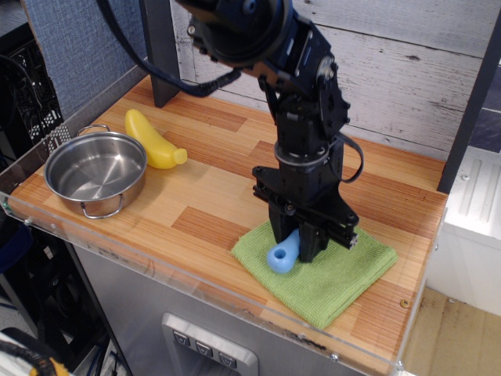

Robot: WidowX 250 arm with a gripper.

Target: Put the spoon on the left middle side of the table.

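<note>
The spoon's light-blue handle (pixel 283 253) with a hole at its end sticks out below my gripper (pixel 296 243), over the green cloth. The grey bowl is hidden behind the fingers. My gripper is shut on the spoon and holds it just above the cloth, near the table's front right. The striped wooden table (pixel 196 196) stretches to the left, with its clear acrylic edge strip along the front.
A green folded cloth (pixel 321 274) lies under the gripper. A steel pot (pixel 95 172) stands at the front left with a yellow banana toy (pixel 153 141) behind it. A dark post (pixel 160 55) stands at the back left.
</note>
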